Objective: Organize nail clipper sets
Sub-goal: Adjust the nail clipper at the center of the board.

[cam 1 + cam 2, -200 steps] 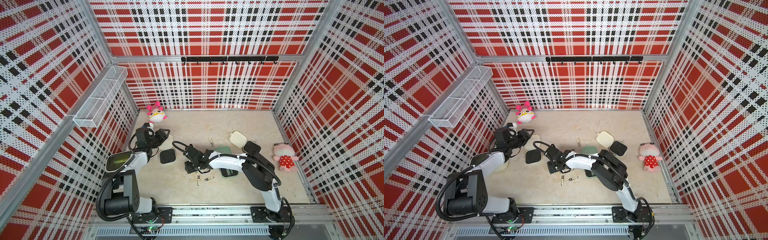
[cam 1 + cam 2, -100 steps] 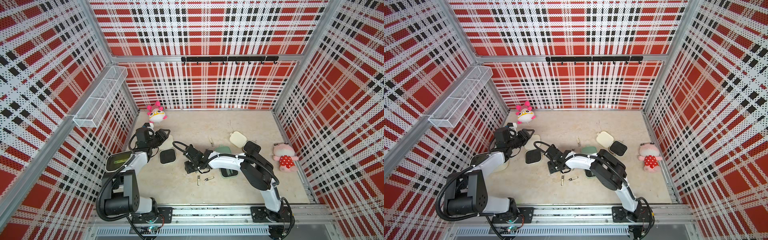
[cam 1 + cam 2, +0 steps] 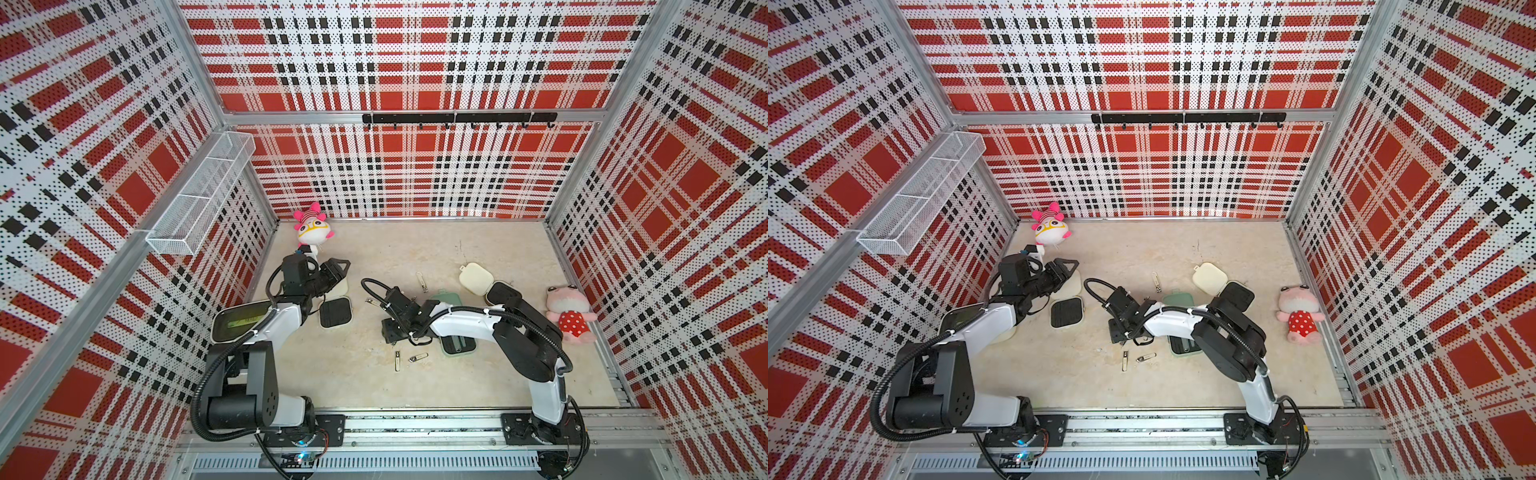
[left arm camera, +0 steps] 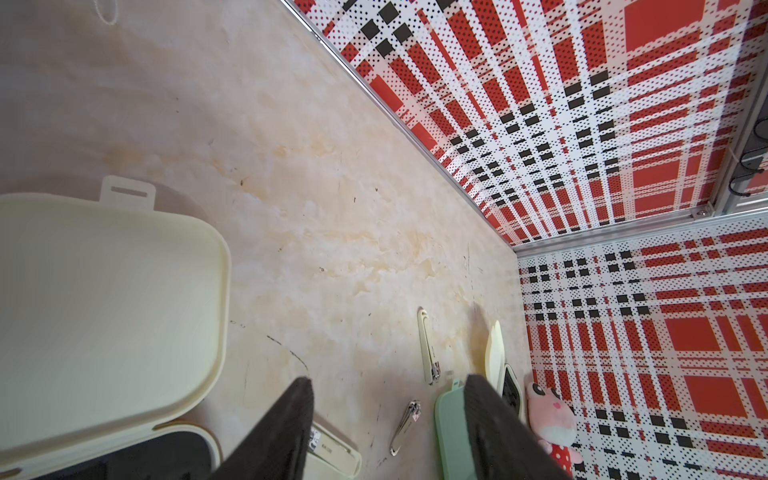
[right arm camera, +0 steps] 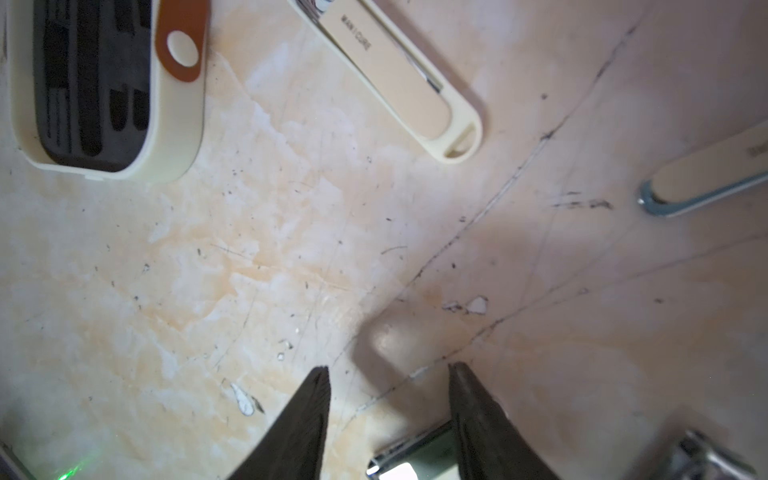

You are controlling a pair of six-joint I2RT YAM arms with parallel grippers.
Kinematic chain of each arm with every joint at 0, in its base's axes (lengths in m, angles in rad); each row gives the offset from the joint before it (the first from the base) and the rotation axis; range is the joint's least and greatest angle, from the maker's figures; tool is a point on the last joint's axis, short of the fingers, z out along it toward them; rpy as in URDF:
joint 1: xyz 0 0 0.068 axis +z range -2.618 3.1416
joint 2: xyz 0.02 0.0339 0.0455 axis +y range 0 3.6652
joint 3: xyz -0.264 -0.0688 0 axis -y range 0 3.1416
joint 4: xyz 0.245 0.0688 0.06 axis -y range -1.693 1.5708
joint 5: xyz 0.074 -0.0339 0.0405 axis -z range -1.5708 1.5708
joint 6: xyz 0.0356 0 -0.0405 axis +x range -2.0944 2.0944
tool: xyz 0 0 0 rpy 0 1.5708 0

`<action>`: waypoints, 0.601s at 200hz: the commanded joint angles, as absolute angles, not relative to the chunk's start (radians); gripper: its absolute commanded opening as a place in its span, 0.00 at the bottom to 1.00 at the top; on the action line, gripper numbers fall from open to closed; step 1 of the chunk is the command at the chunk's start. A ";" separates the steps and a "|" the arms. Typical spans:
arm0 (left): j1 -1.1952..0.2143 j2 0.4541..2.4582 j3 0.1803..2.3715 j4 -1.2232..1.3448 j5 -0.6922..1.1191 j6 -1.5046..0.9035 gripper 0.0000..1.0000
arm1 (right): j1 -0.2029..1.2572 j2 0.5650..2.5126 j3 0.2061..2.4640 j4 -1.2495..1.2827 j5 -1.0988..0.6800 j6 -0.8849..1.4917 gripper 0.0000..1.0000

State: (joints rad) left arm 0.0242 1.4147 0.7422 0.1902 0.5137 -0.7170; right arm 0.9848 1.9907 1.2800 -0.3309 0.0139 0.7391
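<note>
**Right tool spread and empty, loose clippers close by**

I judge the step in hand to be collecting a loose clipper and seating it in a tray. To do it well I would first pick the case. The mint case (image 3: 445, 349) lies open at 3 o'clock from my right tool (image 5: 388, 368), partly under my own arm. The cream case (image 3: 336, 312) lies open at 9 o'clock, black tray up. Next, the clipper: these are flat and slick on the tabletop (image 3: 374, 386). I would come straight down astride the narrow width, pinch at mid-length and lift without dragging. Last, the fingers (image 5: 299, 424): my right tool's stand partly spread with the end of a clipper showing between them, gripping nothing. My left tool (image 4: 387, 378) is likewise spread and empty, just beside the cream case's lid (image 4: 104, 311); I would keep it clear of the tray.

As to where the sets lie, the second cream case (image 3: 476, 279) sits open at 2 o'clock, well apart from my right tool. Two loose clippers (image 3: 397, 360) lie side by side at 6 o'clock, near but not under it. A pale clipper (image 3: 372, 302) lies near at 11 o'clock. Closest is a silver clipper (image 5: 409, 457), just beside the base of one finger, behind the tips; whether it touches I cannot tell.
</note>
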 commanded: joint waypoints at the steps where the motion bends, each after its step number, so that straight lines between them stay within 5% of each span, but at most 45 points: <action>1: 0.004 1.428 0.750 0.208 0.497 -0.716 0.62 | 0.977 1.982 1.223 -0.383 0.024 0.764 0.51; 120: -0.027 1.433 0.752 0.211 0.485 -0.723 0.62 | 1.012 1.964 1.240 -0.422 0.044 0.672 0.60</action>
